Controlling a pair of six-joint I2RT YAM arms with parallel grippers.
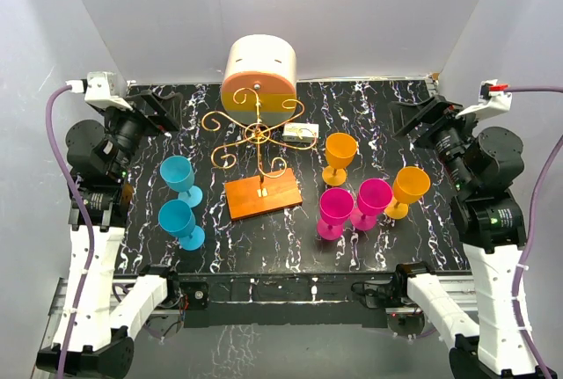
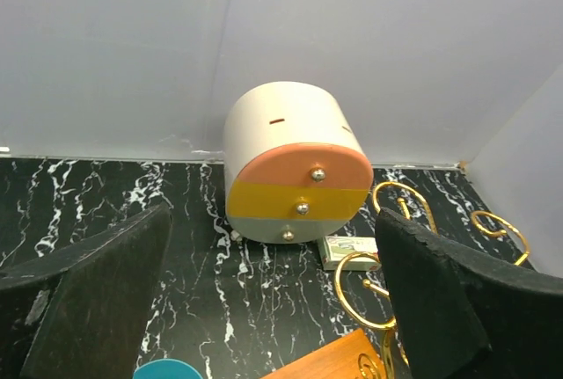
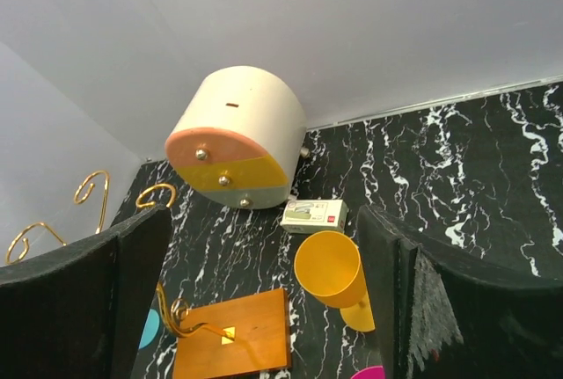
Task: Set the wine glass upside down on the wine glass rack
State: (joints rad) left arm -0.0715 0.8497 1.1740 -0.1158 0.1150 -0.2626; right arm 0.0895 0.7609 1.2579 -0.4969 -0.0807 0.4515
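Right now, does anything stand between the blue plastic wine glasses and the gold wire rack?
Nothing visible does. The far blue plastic wine glass and the near blue plastic wine glass stand upright left of the gold wire rack, only black marbled table between. The open left gripper has a free path too.

We found all three views brightly and evenly lit, with soft light spreading off the plain white enclosure walls [image 1: 369,10]. Shadows were faint and pooled just under the big cream-and-orange cylinder [image 2: 295,163]. The thin gold wire rack with curled arms [image 1: 257,137] carried small glints, and the black white-veined tabletop [image 1: 378,124] held only a mild sheen. In both wrist views the near black padded fingers [image 2: 97,300] looked soft and out of focus.
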